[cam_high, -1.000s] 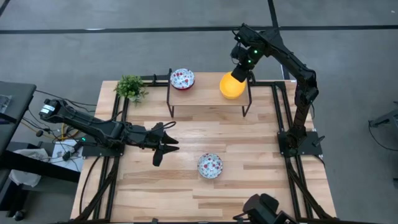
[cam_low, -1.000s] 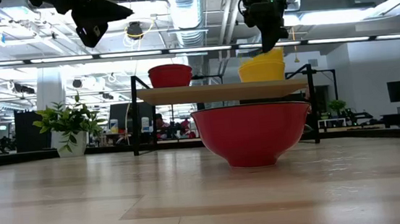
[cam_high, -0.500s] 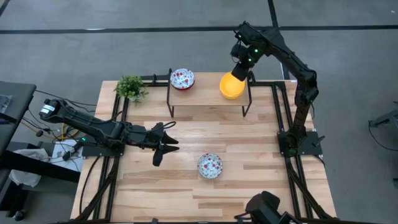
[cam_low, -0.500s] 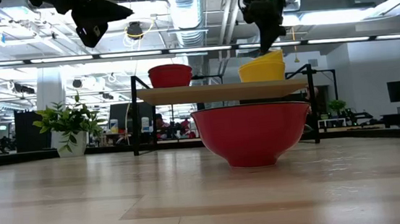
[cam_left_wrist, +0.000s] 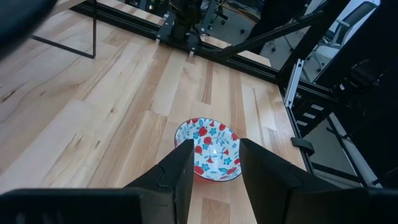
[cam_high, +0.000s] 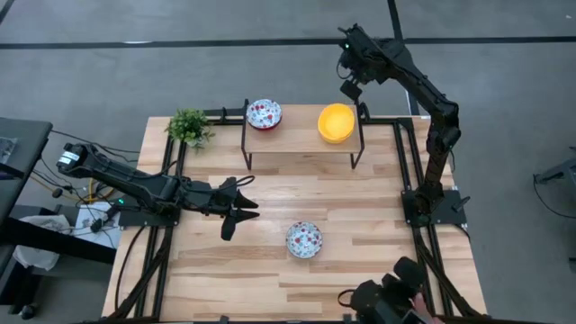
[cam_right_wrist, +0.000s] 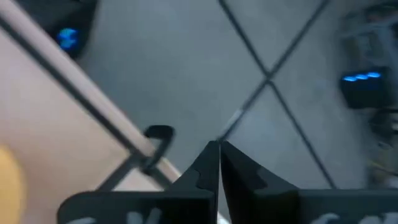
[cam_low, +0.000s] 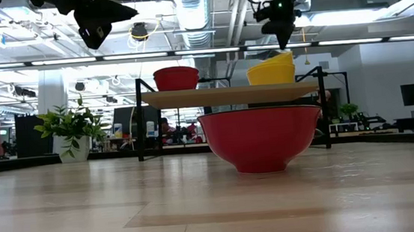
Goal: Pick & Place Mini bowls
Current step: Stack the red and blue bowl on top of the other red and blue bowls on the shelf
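Observation:
A plain yellow mini bowl [cam_high: 336,122] and a floral mini bowl [cam_high: 264,113] stand on a raised wooden shelf [cam_high: 301,139] at the table's far side. Another floral bowl [cam_high: 304,239], red on its outside [cam_low: 261,137], sits on the table in front of the shelf. My right gripper [cam_high: 349,88] hangs shut above and just beyond the yellow bowl's far rim, touching nothing; its shut fingers [cam_right_wrist: 217,163] show in the right wrist view. My left gripper [cam_high: 236,209] waits open to the left of the table bowl [cam_left_wrist: 211,149], above the table.
A small green potted plant [cam_high: 189,126] stands at the far left corner. The shelf rests on thin black legs [cam_high: 245,148]. Bare wooden table lies between the shelf and the near edge. Black frame rails [cam_high: 423,261] run along both sides.
My right gripper has left the yellow bowl's far rim, risen and swung toward the table's far edge, tipping as it went. The yellow bowl stays where it was on the shelf.

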Controlling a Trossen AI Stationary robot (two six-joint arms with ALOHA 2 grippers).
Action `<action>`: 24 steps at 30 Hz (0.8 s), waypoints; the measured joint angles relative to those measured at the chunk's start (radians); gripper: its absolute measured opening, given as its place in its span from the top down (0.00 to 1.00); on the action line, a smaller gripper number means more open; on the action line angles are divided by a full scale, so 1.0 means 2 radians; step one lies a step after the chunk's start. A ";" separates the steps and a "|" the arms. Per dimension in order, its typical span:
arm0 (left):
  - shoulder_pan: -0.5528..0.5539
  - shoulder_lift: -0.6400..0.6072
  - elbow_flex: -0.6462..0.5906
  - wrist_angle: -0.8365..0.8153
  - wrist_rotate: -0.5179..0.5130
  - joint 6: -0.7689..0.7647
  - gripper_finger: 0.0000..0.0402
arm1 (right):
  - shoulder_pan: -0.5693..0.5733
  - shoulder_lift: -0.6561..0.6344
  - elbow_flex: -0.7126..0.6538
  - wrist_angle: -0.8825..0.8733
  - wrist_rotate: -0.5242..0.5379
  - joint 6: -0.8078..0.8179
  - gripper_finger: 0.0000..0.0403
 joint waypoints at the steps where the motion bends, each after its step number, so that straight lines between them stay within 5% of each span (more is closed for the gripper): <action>1: 0.000 0.000 0.000 0.000 0.000 0.000 0.69 | 0.001 0.000 -0.007 0.007 0.017 0.000 0.98; 12: 0.000 0.000 0.000 0.000 0.000 0.000 0.69 | 0.031 0.000 -0.099 0.034 0.120 -0.013 1.00; 24: 0.000 0.000 0.000 0.000 0.000 0.000 0.69 | 0.049 0.000 -0.123 0.053 0.161 -0.023 1.00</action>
